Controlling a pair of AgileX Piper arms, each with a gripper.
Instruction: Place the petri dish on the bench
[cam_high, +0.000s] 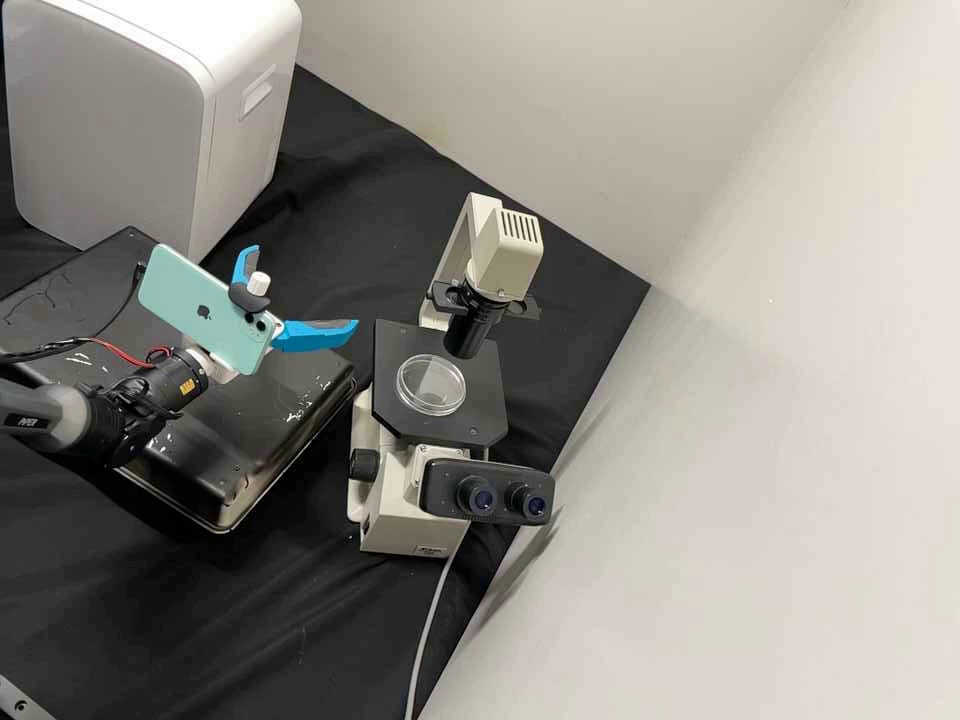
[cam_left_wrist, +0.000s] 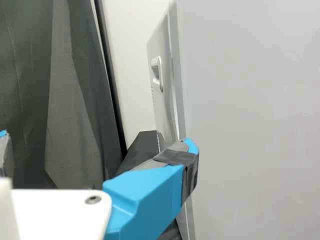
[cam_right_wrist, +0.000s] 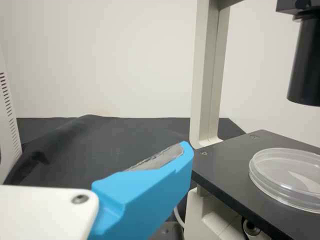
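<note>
Reviewing hazards from left to right. The left gripper (cam_left_wrist: 95, 142) hangs close beside the white appliance (cam_left_wrist: 250, 100), fingers spread and holding nothing. It is judged no threat to the dish.

The right gripper (cam_high: 305, 287) hovers over the black tray (cam_high: 250, 440), just left of the microscope (cam_high: 400, 500). Its fingers are wide apart, empty, and pointed toward the stage (cam_high: 395, 345). The petri dish (cam_high: 431, 385) sits on that stage, not gripped. The move to the bench (cam_high: 200, 620) is judged not yet begun.

- **Risk one:** the black condenser (cam_high: 470, 325) hangs above the stage, just beside the dish's far rim. A straight lift could knock the dish against it, so the dish probably needs drawing out sideways first.
- **Risk two:** in the right wrist view the finger (cam_right_wrist: 150, 190) appears about level with the stage edge. An approach at this height could strike the stage and jolt the microscope, shifting the dish.
- **Risk three:** the dish wall is low and smooth. A shallow or off-centre pinch could let it slip or tip, and too hard a squeeze could pop it free.

Dish condition: round, shallow, clear plastic, lying flat and well inside the stage edges. It appears empty. Whether a lid is fitted cannot be told.
</note>
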